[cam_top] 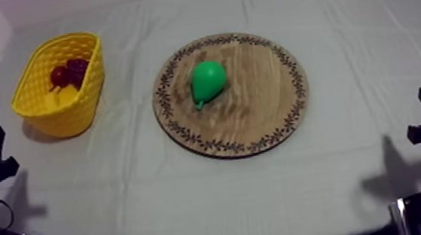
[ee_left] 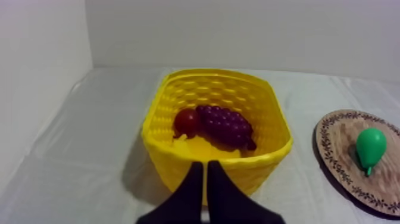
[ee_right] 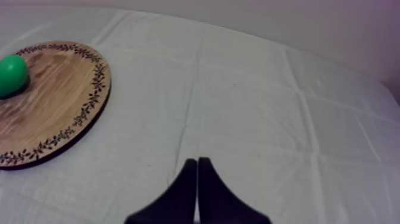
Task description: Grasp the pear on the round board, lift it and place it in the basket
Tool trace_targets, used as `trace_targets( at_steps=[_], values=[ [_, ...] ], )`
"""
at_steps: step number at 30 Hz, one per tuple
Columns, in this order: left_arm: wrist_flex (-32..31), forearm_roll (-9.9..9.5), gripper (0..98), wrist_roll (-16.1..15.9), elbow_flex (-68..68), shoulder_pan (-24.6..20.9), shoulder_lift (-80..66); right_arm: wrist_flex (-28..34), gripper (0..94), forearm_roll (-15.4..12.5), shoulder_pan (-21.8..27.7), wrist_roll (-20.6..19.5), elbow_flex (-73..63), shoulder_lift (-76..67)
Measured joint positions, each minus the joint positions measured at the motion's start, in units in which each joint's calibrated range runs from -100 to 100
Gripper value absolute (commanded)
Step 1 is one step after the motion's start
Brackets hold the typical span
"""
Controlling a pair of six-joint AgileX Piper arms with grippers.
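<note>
The pear [cam_top: 208, 81] lies on its side on the wooden board [cam_top: 273, 112], left of the board's centre, narrow stem end toward the near-left rim; in the right wrist view the picture's edge cuts the pear off to a rounded green part. The yellow basket [cam_top: 69, 116] stands well left of the board, apart from it, on the grey-white cloth [cam_top: 192, 197]; inside lie a bunch of grapes [ee_left: 225, 125] and a small red fruit [ee_left: 186, 121], touching; from above, the basket's wall hides part of the grapes. The left gripper [ee_left: 205, 168] is left of the board, by the basket's near wall, black fingers pressed together in a narrow wedge, empty; the tips do not touch the wall. The right gripper [ee_right: 196, 162] is over bare cloth right of the board, fingers likewise pressed together, empty.
</note>
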Motion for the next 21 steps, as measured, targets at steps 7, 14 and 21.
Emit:
trace_targets(
  at_steps=[7,14,21],
  values=[
    [3.3,1.11,0.0,-1.7,0.0,0.0,0.0,-0.1,0.5,0.0,0.0,0.0,0.0,0.0],
    [3.3,1.11,0.0,-1.7,0.0,0.0,0.0,-0.1,0.5,0.0,0.0,0.0,0.0,0.0],
    [2.9,0.69,0.0,-1.7,-0.6,0.0,0.0,-0.1,0.5,0.0,0.0,0.0,0.0,0.0]
  ],
)
